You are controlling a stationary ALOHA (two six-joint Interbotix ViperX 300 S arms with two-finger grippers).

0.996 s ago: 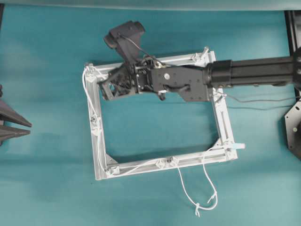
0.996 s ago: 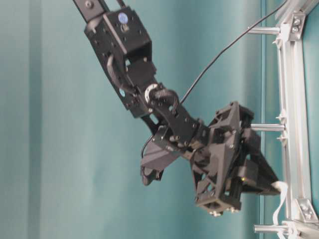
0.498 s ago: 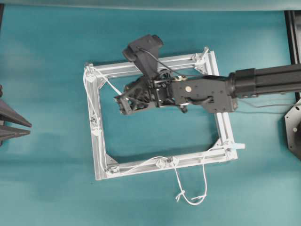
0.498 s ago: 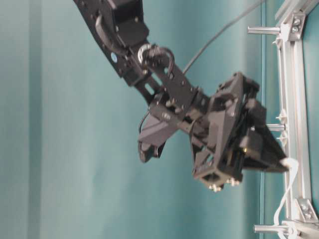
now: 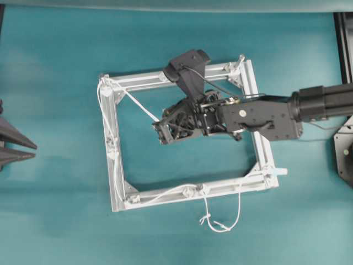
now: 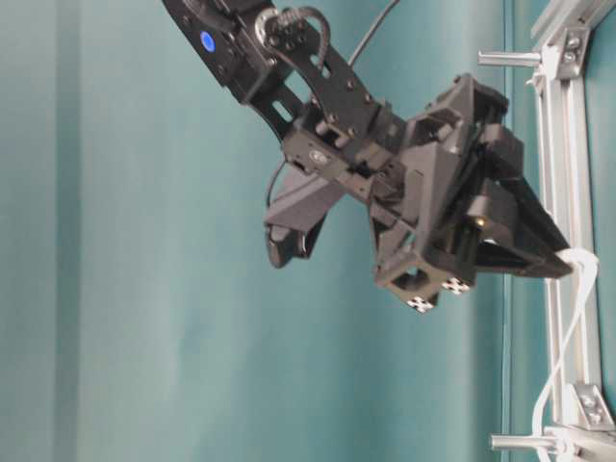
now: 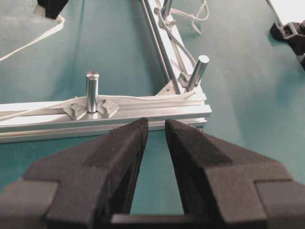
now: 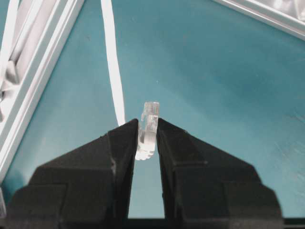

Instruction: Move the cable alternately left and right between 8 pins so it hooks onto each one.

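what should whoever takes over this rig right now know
Right hand: shut on the clear plug of the cable, over the inside of the frame.
Left hand: open, empty, parked outside the frame's left bar by a pin.
Done: cable runs along the near bar, up the left bar and round the far-left corner, then slants to the right hand.
Left: hook the remaining pins on the far and right bars; how many remain can't be told.
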